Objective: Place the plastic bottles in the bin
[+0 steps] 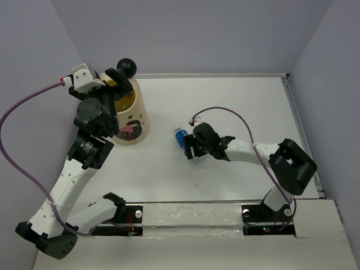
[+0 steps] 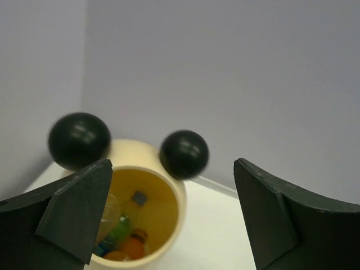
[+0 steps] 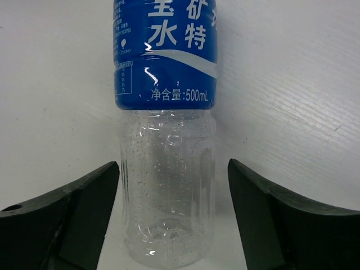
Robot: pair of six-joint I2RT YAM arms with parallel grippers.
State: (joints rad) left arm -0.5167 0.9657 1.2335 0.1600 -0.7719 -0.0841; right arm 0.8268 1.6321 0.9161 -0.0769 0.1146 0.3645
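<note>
The cream-yellow bin [image 1: 130, 118] stands at the far left, two black ball ears [image 1: 126, 67] on its rim. My left gripper [image 1: 115, 84] hovers over its mouth, open and empty. In the left wrist view [image 2: 173, 214] the bin [image 2: 179, 194] holds a green bottle [image 2: 118, 229], an orange bottle [image 2: 133, 247] and a clear one [image 2: 138, 198]. A clear bottle with a blue label [image 1: 180, 136] lies on the table mid-scene. My right gripper [image 1: 190, 146] is open around its base. In the right wrist view [image 3: 173, 188] the bottle [image 3: 166, 157] lies between the fingers, not squeezed.
A white table [image 1: 225, 107] with grey walls behind and at the sides. A raised edge [image 1: 295, 124] runs along the table's right side. A purple cable [image 1: 22, 112] loops off the left arm.
</note>
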